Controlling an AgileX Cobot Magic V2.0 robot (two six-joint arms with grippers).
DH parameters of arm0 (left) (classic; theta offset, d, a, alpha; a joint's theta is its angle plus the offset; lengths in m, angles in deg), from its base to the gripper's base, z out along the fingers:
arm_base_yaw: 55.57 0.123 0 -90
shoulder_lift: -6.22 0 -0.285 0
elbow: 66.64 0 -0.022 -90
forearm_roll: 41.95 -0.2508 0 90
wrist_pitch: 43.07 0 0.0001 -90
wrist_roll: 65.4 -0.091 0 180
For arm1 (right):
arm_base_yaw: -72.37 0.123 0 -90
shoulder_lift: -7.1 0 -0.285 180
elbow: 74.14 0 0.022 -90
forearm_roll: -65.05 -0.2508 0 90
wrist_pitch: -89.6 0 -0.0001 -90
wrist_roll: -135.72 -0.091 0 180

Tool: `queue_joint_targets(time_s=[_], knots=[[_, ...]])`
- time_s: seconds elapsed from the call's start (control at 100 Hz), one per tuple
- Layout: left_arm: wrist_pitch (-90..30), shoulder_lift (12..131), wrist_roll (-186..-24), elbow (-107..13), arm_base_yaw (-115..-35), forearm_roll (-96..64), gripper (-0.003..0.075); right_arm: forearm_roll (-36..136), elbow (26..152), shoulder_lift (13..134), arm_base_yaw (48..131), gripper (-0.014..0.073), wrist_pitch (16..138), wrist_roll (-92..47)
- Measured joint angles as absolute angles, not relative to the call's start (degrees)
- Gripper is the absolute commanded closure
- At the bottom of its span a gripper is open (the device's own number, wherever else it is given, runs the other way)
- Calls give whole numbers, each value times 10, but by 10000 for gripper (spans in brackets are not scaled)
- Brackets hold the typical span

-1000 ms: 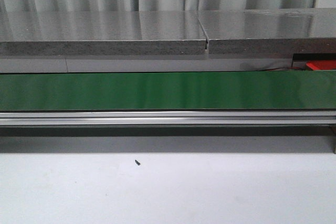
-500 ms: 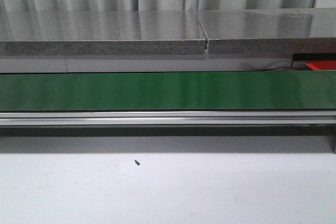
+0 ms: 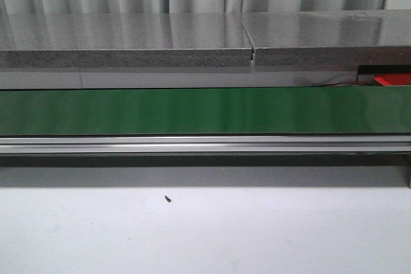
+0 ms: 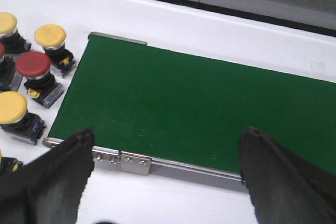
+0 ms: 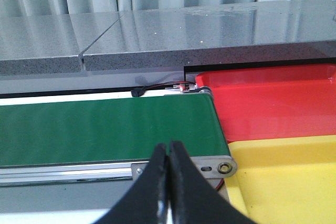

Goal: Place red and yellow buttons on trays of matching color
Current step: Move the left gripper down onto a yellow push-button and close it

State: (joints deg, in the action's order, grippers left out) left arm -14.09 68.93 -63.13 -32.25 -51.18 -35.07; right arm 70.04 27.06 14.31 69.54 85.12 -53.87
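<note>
Nothing has changed in the front view over the last second: the belt (image 3: 205,111) lies bare, no arm has entered, and the small dark speck (image 3: 167,199) on the white desk (image 3: 205,235) sits where it did, so the sorting looks not yet begun or between picks. At the left end, the left wrist view shows the buttons clustered on the desk just beside the belt's end: a yellow button (image 4: 50,36) farthest back, a second yellow cap (image 4: 7,23) at the frame edge, a red button (image 4: 33,65) in the middle, and another yellow button (image 4: 12,107) nearest the camera, each a smooth domed cap on a dark, blocky base. The left tool (image 4: 168,171) hangs wide over the belt's near edge, its dark fingers (image 4: 58,166) empty. The belt is matte green, flat, and edged by a bright aluminium rail (image 3: 205,144); behind it runs a speckled grey stone-like slab (image 3: 128,43). At the right end, the right tool (image 5: 168,182) is pinched closed on nothing, its tips touching. Just past the belt's end lie the red tray (image 5: 273,103) and, nearer, the yellow tray (image 5: 283,177), both glossy plastic, shallow, side by side and apparently empty. The next move likely falls to the left arm: take a button and set it on the belt.
</note>
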Motion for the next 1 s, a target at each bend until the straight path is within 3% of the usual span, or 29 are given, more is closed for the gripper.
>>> queue_joint_targets(time_s=[0.36,0.64,1.0], knots=[[39,779,-620,-422,-376,-328,178,700,271,143,695,661,851,-539],[90,828,-619,-427,-279,-328,207,700,271,143,695,661,851,-539],[116,937,-617,-457,-244,-329,207,700,271,143,695,661,851,-539]])
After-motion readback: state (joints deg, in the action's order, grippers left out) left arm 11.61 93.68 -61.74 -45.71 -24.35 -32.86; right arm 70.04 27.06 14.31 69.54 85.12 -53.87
